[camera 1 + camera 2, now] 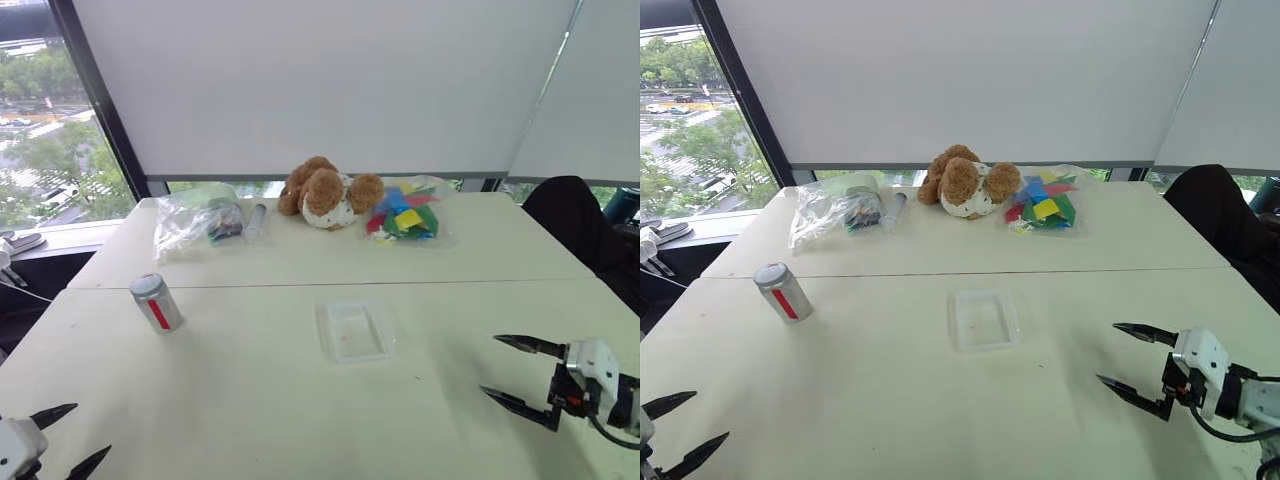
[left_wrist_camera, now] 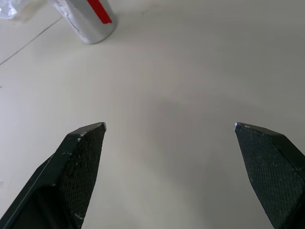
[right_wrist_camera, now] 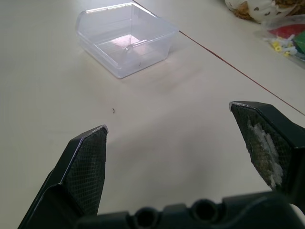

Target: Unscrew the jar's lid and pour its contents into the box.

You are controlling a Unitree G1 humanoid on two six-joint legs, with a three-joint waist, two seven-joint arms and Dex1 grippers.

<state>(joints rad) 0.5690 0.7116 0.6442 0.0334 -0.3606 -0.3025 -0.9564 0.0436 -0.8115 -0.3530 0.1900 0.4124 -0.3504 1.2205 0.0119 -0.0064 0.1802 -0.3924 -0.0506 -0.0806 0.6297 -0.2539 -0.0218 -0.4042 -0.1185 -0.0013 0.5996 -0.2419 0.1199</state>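
Left end effector (image 1: 70, 436): black fingers (image 2: 81, 157) spread wide, nothing between them, hovering over bare table (image 1: 250, 400). The jar (image 1: 157, 302) stands ahead of this end effector, well apart from it, slightly tilted, its red stripe facing the camera and the lid (image 1: 146, 286) seated on top.

Right end effector (image 1: 515, 370): fingers (image 3: 86, 167) likewise spread wide and empty, tips pointing toward the table's middle, touching nothing. The box (image 1: 353, 330) lies on the table ahead of this end effector and toward the other one, apart from both, roughly midway between the jar and the right end effector. In the right wrist view a tiny dark speck (image 3: 113, 110) rests on the table between the fingertips and the box.

Beyond the box, at the table's far edge: a plush bear (image 1: 325, 192), a bag of coloured pieces (image 1: 405, 213) beside it, and a clear bag (image 1: 196, 220) beyond the jar.
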